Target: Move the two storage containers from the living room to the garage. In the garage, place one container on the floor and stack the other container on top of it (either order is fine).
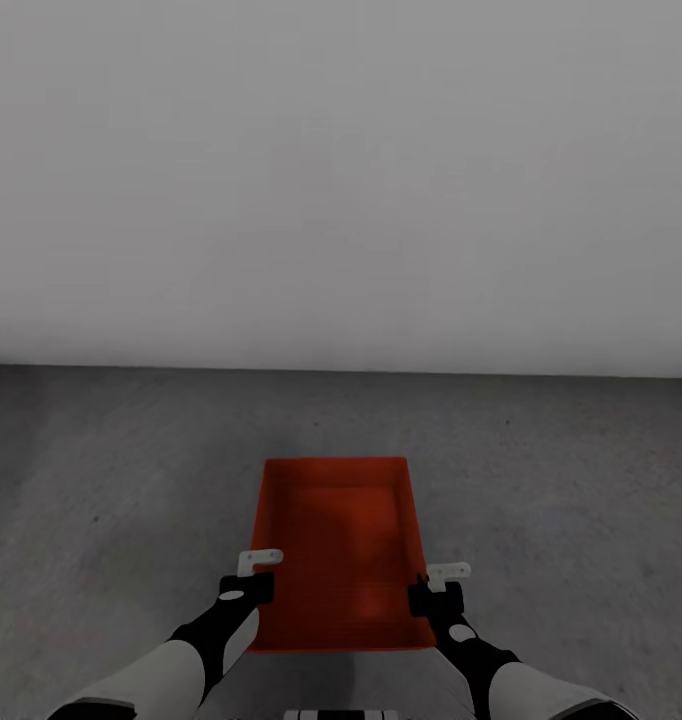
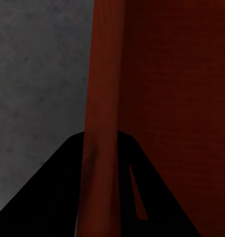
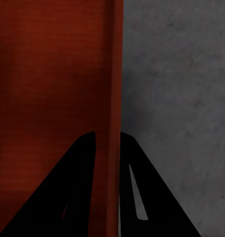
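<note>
Between the two black grippers, in the head view, an orange-red rectangular storage container (image 1: 341, 545) with thin low walls and a flat bottom hangs lengthwise in front of the robot, its long axis pointing toward the plain white-grey wall (image 1: 341, 180) ahead. The left gripper (image 1: 249, 585) sits at the container's left long wall near the end closest to the robot, and the right gripper (image 1: 436, 595) sits at the matching spot on the right long wall. In the left wrist view the container's thin wall (image 2: 100, 123) runs straight between the left gripper's dark fingers (image 2: 53, 197), which lie close on either side of it, pinched onto the wall. In the right wrist view the container's right wall (image 3: 113, 98) likewise passes between that gripper's two dark fingers (image 3: 67, 192), narrowed down tight against it. Beyond the container's outer sides, both wrist views show a dark grey, rough matte concrete floor (image 3: 181, 98). In the head view that floor spreads around the container on all sides and meets the wall beyond the container's far end.
</note>
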Controlling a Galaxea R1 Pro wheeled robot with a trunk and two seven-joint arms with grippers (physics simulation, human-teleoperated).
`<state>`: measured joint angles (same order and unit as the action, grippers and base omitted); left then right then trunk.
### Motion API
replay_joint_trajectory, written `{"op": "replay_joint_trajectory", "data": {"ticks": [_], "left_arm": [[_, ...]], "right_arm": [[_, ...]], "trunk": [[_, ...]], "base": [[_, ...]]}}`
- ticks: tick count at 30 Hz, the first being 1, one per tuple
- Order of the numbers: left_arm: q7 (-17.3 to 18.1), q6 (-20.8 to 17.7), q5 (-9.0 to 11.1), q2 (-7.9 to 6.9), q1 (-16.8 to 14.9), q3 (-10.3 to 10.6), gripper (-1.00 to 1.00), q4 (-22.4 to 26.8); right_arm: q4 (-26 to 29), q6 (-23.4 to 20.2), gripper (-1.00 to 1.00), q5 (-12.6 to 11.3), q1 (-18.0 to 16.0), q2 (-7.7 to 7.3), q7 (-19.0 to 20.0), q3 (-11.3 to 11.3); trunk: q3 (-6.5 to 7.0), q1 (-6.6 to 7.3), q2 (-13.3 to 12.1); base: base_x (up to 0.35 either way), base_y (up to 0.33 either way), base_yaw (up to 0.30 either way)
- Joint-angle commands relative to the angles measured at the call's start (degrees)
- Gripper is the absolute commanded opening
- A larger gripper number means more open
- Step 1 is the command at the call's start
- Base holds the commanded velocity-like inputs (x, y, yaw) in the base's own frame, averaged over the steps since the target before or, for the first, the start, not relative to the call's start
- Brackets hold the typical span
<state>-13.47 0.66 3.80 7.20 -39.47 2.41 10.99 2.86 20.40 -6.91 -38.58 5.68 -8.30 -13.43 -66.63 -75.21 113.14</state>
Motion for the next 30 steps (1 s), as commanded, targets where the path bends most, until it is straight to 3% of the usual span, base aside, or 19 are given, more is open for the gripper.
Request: {"op": "replay_joint_trajectory", "data": {"ticks": [1,14,30], "left_arm": [[-0.6,0.0,-0.6,-0.08,-0.1,-2.8,-1.00,0.2],[-0.6,0.0,-0.6,-0.08,-0.1,-2.8,-1.00,0.3],[-0.6,0.0,-0.6,-0.08,-0.1,-2.8,-1.00,0.3]], "right_arm": [[-0.9,0.3,-1.00,-1.3,0.0,-0.15,-0.2,1.5],[-0.9,0.3,-1.00,-1.3,0.0,-0.15,-0.2,1.5],[-0.9,0.3,-1.00,-1.3,0.0,-0.15,-0.2,1.5]], "trunk": [[-0.12,0.01,0.0],[-1.28,0.01,0.0],[-1.43,0.01,0.0]], "base": [[0.000,0.000,0.000],[0.000,0.000,0.000],[0.000,0.000,0.000]]}}
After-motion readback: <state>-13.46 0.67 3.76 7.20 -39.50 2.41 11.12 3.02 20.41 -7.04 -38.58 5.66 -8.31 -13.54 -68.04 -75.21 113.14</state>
